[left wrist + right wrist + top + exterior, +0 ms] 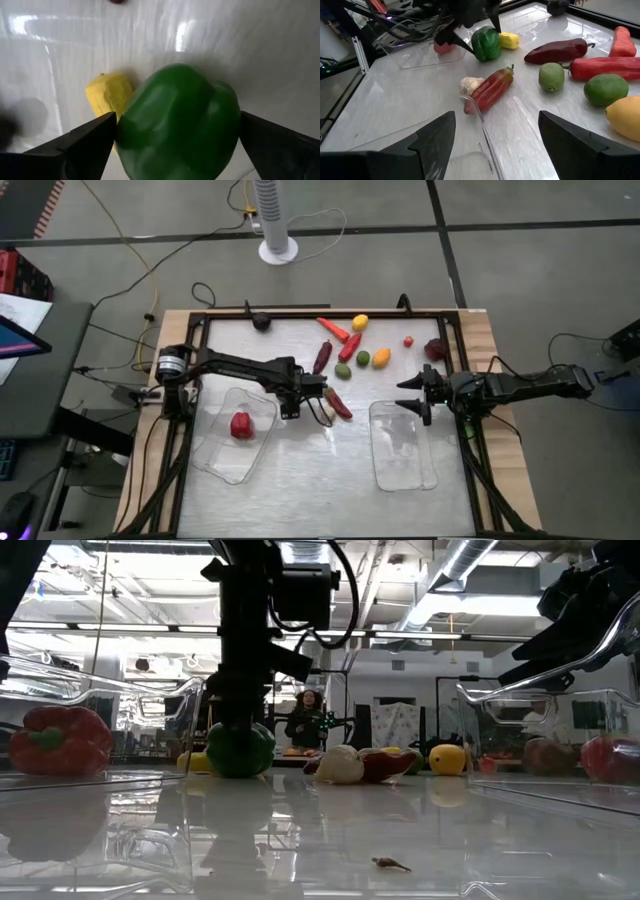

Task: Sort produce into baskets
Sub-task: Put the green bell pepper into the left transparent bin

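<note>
My left gripper (pixel 312 392) is down on the table's middle, closing on a green bell pepper (pixel 177 125), which also shows in the right wrist view (pixel 486 43) and the low view (pixel 240 748). A yellow piece (pixel 107 95) lies right beside the pepper. A red bell pepper (pixel 241 425) lies in the left clear tray (pixel 215 460). The right clear tray (pixel 400 470) holds nothing. My right gripper (pixel 412 396) is open and empty at the right tray's far end. Loose produce lies at the far middle of the table. My left gripper is about to pinch the green pepper between its two fingers, one on each of two opposite sides (pixel 122 132). The fingers (pixel 462 45) come from above, slanting down. The pepper stands with its underside on the table (pixel 240 774).
A red chili (pixel 490 90) and a white garlic piece (pixel 470 84) lie close by. Farther off are a dark red pepper (pixel 555 50), a small green fruit (pixel 551 76), a lime (pixel 605 89), a lemon (pixel 625 117) and a carrot (pixel 333 329). A black frame (pixel 300 313) rims the table.
</note>
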Robot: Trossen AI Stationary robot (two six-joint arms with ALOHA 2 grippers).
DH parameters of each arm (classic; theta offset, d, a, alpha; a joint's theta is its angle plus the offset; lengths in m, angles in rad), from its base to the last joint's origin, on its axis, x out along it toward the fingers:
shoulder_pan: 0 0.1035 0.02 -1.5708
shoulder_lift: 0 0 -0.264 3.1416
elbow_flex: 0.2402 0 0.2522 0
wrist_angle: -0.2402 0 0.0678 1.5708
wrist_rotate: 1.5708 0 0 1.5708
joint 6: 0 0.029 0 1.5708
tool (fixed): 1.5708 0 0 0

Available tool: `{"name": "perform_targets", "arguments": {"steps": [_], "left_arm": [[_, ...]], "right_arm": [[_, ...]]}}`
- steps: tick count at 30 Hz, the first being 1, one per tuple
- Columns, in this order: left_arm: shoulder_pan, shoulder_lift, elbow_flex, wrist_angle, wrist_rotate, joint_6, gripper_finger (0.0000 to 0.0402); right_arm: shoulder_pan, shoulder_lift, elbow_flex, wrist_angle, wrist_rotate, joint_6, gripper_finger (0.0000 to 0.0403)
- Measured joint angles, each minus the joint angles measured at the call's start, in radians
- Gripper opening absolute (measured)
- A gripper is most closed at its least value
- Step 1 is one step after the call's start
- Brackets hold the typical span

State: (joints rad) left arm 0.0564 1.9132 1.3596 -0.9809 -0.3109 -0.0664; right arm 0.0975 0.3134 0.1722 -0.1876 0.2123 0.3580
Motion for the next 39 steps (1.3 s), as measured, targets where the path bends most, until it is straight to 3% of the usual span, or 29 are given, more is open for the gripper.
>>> {"name": "perform_targets", "arguments": {"steps": [10,17,21,30,39], "left_arm": [[0.001,0.022,0.058,-0.072,-0.012,-0.009,0.0304],[-0.012,-0.037,0.227,-0.173,-0.039,-0.076,0.0302],[-0.061,-0.122,0.253,-0.181,-0.037,-0.141,0.0302],[-0.247,-0.311,0.252,-0.327,-0.089,-0.451,0.0302],[-0.449,-0.352,0.206,-0.528,-0.124,-0.855,0.0310]], "right_arm": [[0.000,0.000,0.000,-0.005,-0.001,0.000,0.0310],[0.001,0.000,0.000,-0.014,-0.001,0.001,0.0310],[0.000,0.000,0.000,-0.022,-0.001,0.001,0.0310],[0.001,0.000,0.000,-0.014,-0.002,0.009,0.0310],[0.001,0.000,0.000,-0.013,-0.002,0.019,0.0310]]}}
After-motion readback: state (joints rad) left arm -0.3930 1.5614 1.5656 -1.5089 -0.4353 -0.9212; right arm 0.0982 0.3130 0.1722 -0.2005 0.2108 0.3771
